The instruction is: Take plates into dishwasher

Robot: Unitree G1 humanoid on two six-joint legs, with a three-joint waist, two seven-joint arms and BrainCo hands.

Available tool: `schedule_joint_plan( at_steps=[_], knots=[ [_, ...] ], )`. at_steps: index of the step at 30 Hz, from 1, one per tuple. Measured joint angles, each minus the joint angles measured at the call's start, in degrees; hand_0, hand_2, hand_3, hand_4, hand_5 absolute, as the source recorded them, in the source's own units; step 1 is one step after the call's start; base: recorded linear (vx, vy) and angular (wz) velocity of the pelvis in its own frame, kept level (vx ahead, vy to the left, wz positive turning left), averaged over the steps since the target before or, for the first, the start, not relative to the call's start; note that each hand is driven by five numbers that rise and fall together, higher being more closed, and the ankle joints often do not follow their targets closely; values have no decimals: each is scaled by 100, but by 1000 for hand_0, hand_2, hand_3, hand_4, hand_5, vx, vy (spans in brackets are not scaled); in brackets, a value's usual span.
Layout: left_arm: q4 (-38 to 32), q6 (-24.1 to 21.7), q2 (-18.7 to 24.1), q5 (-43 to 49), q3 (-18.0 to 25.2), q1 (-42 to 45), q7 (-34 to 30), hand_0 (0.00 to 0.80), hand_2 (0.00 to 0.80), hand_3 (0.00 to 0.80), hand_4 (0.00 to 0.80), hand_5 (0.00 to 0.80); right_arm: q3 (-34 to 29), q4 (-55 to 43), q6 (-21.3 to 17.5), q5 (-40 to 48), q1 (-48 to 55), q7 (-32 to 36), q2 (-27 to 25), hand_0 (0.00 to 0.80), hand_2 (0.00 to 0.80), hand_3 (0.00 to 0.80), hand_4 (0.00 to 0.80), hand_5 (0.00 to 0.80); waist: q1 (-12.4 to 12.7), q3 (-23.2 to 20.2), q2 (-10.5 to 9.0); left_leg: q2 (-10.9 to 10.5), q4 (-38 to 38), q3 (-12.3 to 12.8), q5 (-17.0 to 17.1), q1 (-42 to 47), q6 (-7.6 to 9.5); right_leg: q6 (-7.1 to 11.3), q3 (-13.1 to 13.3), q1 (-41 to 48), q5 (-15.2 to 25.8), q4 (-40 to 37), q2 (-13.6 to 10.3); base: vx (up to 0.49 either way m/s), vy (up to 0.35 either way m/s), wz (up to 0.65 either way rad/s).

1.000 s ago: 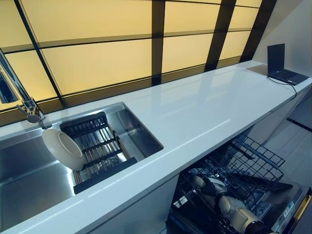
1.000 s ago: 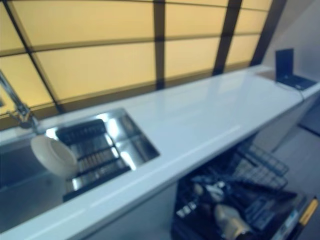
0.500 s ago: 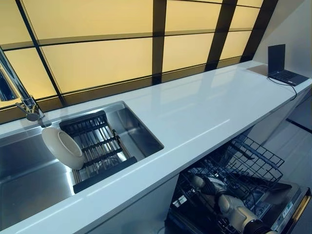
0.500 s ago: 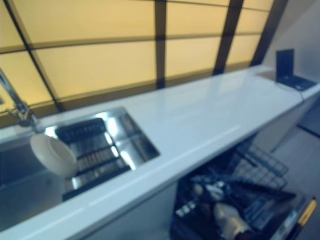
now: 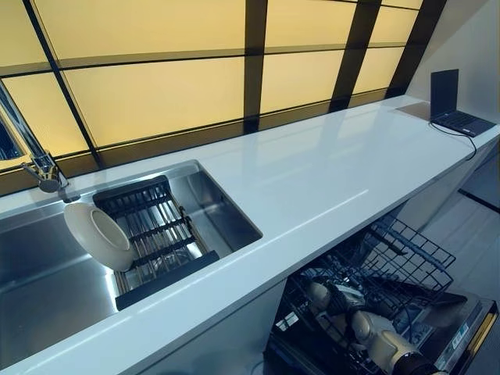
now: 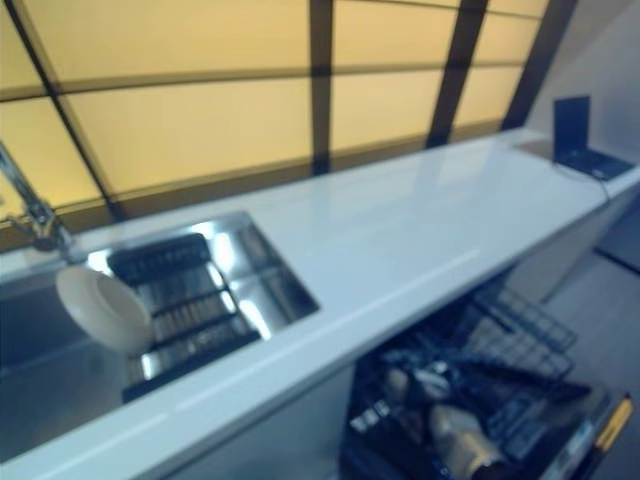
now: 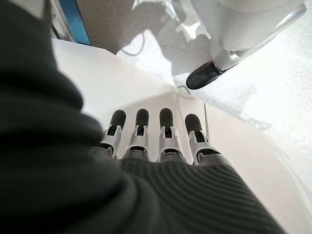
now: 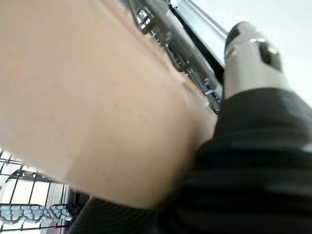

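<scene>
A cream plate [image 5: 100, 237] leans upright against the black drying rack [image 5: 160, 234] in the steel sink [image 5: 47, 289]. Below the counter the dishwasher stands open with its dark wire basket [image 5: 406, 262] pulled out. My right hand [image 5: 337, 298] is down inside that basket. In the right wrist view a beige plate [image 8: 87, 102] fills the space against the palm, and the thumb [image 8: 248, 53] stands open, clear of its edge. My left hand [image 7: 161, 141] shows only in its own wrist view, fingers straight, beside a white panel and holding nothing.
A long white counter [image 5: 312, 180] runs from the sink to a laptop [image 5: 453, 105] at the far right end. A faucet [image 5: 39, 160] stands behind the sink. Yellow panels with dark frames back the counter. The dishwasher door [image 5: 469, 332] juts out at floor level.
The whole picture has shifted slightly, so the camera moved. My right arm has barely moved inside the dishwasher basket. The plate in the sink stays put.
</scene>
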Motion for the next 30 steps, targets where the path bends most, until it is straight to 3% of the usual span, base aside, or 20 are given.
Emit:
schedule_joint_plan(
  at_steps=[8,16,27,30],
  knots=[
    [-48,8,2,2,60,9,38,0,0,0,0,0,-316,-687,-62,97,449,241,-28,0,0,0,0,0,-129,55,-89,-5,-25,8,2,2,2,4,3,-7,-5,0,-5,0,0,0],
    [-114,-1,54,2,255,30,68,0,0,0,0,0,-528,-1635,-278,149,1018,913,-436,0,0,0,0,0,-167,121,-145,1,-115,57,20,94,0,3,57,8,-13,0,-2,1,5,-3],
    [-111,-7,75,2,419,177,138,0,0,0,0,0,-1364,-2331,-267,997,1763,1091,-500,0,0,0,0,0,-447,154,-194,21,-226,193,42,194,6,15,175,-19,-21,0,-7,-5,1,-4],
    [-119,-28,75,1,427,174,143,0,0,0,0,0,-1749,-2346,-131,1642,1931,1136,-504,0,0,0,0,0,-497,156,-197,33,-226,216,41,205,5,15,207,-19,-22,-1,-2,0,8,-6]
  ],
)
